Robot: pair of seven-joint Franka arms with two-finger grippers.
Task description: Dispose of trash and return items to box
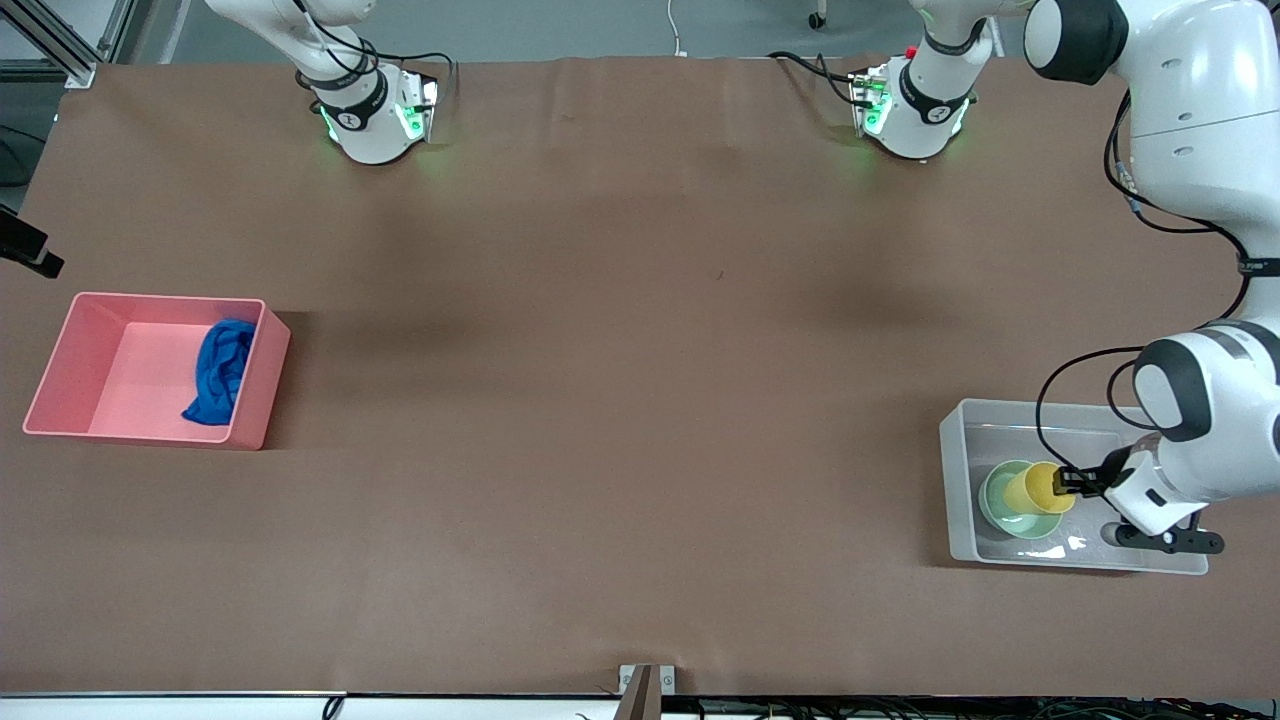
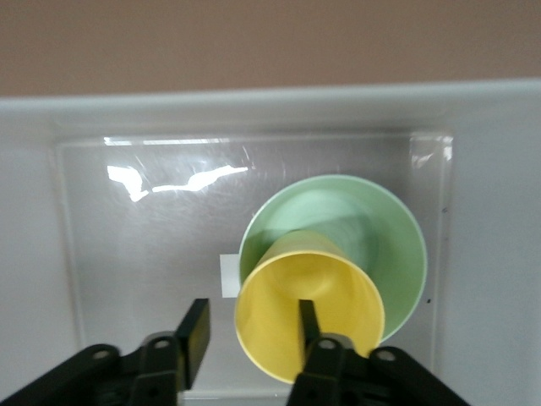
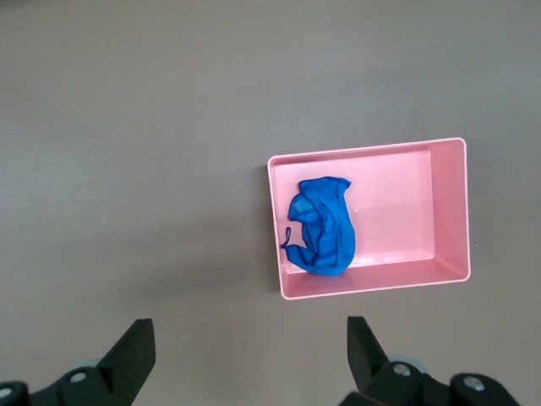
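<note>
The yellow cup [image 1: 1040,488] lies tilted in the mint-green bowl [image 1: 1005,500], inside the clear box [image 1: 950,480] at the left arm's end of the table. My left gripper [image 1: 1075,485] is low in the box at the cup. In the left wrist view it [image 2: 252,326] is open, one finger inside the cup [image 2: 330,288] and the other outside, apart from the rim. The bowl [image 2: 389,228] sits beside the box's white label [image 2: 228,275]. The blue rag [image 1: 220,372] lies in the pink bin [image 1: 60,350]. My right gripper [image 3: 249,338] is open and empty, high over the table beside the bin [image 3: 448,211] holding the rag [image 3: 323,224].
The pink bin stands at the right arm's end of the table. Both arm bases stand along the table edge farthest from the front camera. A small bracket [image 1: 645,685] sits at the edge nearest that camera.
</note>
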